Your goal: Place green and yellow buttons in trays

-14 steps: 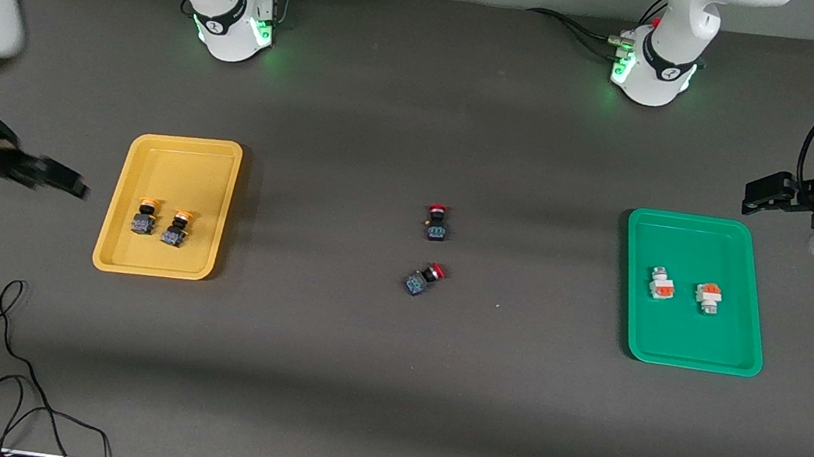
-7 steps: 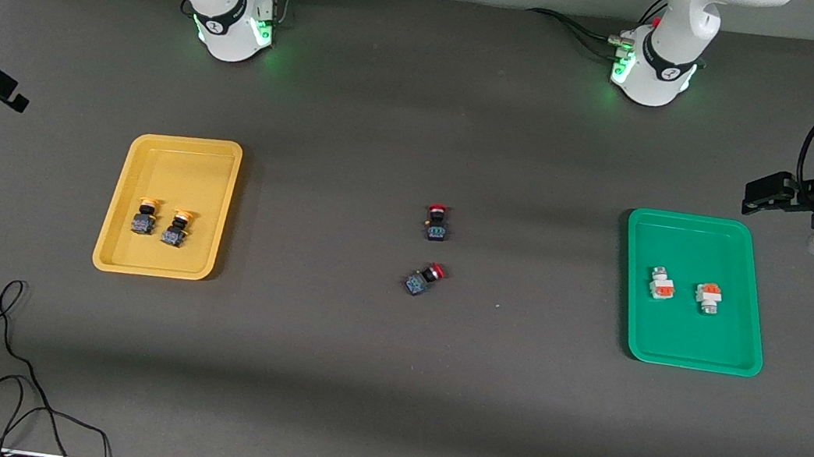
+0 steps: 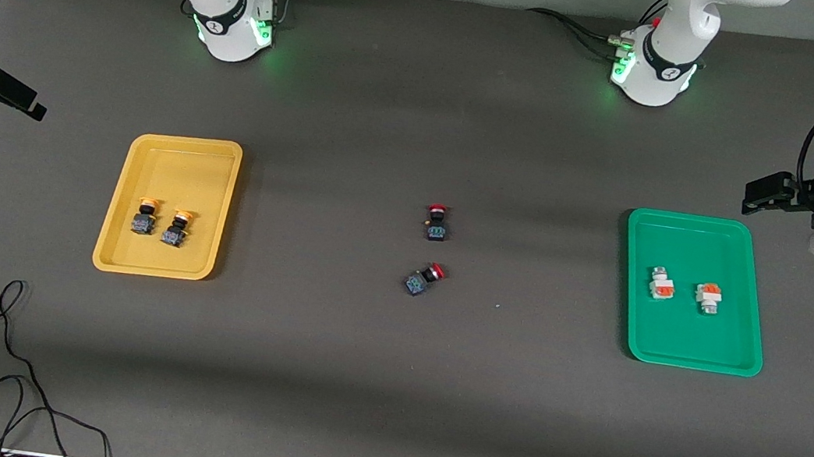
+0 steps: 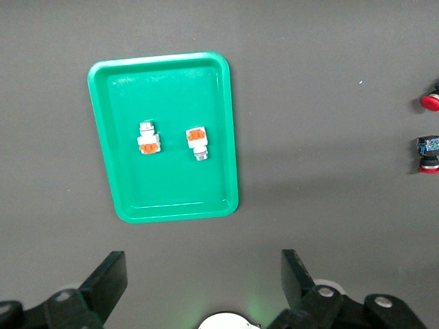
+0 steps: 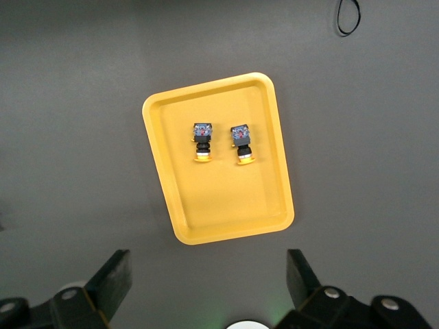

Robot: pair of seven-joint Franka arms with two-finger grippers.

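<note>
Two yellow-capped buttons lie in the yellow tray; the right wrist view shows them in that tray. Two white-and-orange buttons lie in the green tray; the left wrist view shows them in that tray. My right gripper is open and empty, high over the table's right-arm end, clear of the yellow tray. My left gripper is open and empty, high over the left-arm end, beside the green tray.
Two red-capped black-and-blue switches lie on the dark mat midway between the trays. A loose black cable curls on the mat near the front camera at the right arm's end.
My right gripper has drawn back from beside the yellow tray toward the right arm's end of the table and settled there. The left arm, buttons and trays have not moved.
</note>
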